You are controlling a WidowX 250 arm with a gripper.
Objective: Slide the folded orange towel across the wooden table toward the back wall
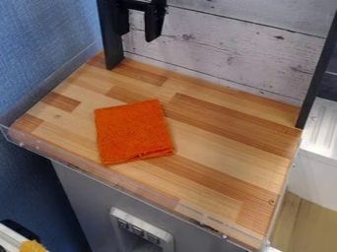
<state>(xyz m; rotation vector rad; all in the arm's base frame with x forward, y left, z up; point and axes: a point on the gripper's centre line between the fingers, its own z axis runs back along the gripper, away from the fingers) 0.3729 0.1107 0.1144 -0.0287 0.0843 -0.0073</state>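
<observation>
On the wood top (227, 167), a bit L of the mid, lies an orange cloth (133, 132), flat & folded w/ layers at its front edge. Up at the top of the view, the black gripper (137, 37) hangs w/ its two fingers wide apart & nothing btwn them, well apart from the cloth. Behind is a whitish wood-plank wall (230, 54), w/ a black post (113, 51) on the L & another on the R. A clear rim (141, 194) runs along the front.
</observation>
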